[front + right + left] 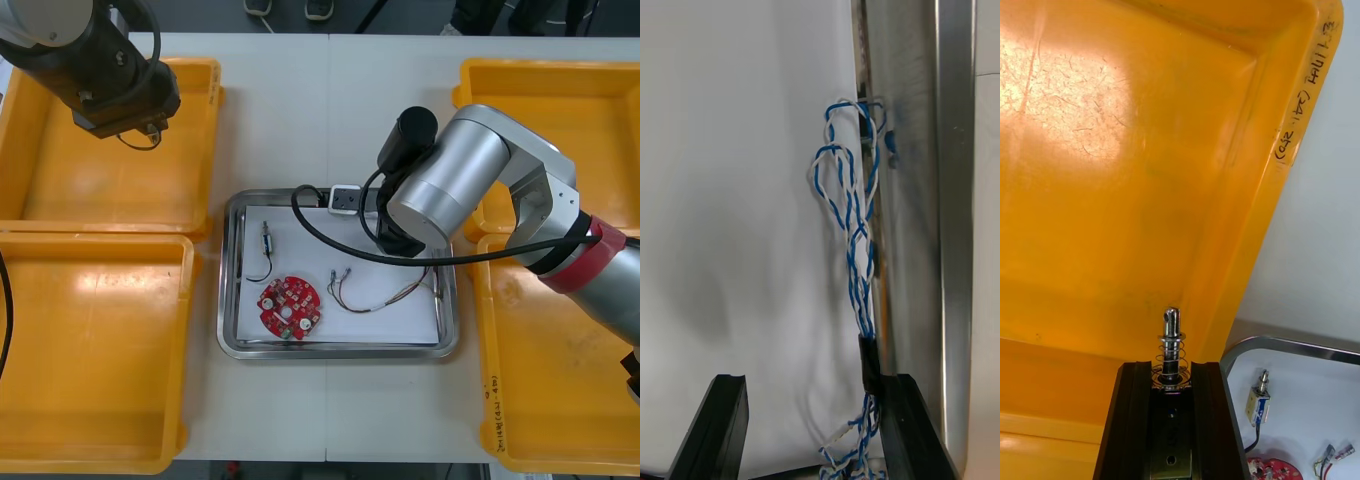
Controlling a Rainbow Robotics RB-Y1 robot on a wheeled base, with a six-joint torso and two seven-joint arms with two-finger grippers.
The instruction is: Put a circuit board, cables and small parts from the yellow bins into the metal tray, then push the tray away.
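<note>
Now our left gripper [1171, 371] hangs over the far yellow bin [110, 190] on the left side, its fingers clamped on a small metal part [1172, 330]. The part is a small solenoid with a spring round its plunger. Its long axis runs in line with the fingers, and its head stands out past their tips.

The metal tray [340, 348] lies to the right of that gripper and nearer to us. In the left wrist view the tray's rounded corner shows just past the bin's rim. We judge the coming move to be a short carry across that rim, then a release over the tray's white floor.

Our right gripper [812, 390] is low in the tray by its right wall, with its fingers well apart and a cable between them. The blue and white cable [854, 217] lies on the tray's floor, stretched along that wall. Its black sleeve sits right beside the finger nearer the wall, though we cannot tell whether they touch.

The red circuit board [290, 307] rests near the tray's front edge. The right arm spans much of the tray, so it may need to pull clear before we bring the part in.
</note>
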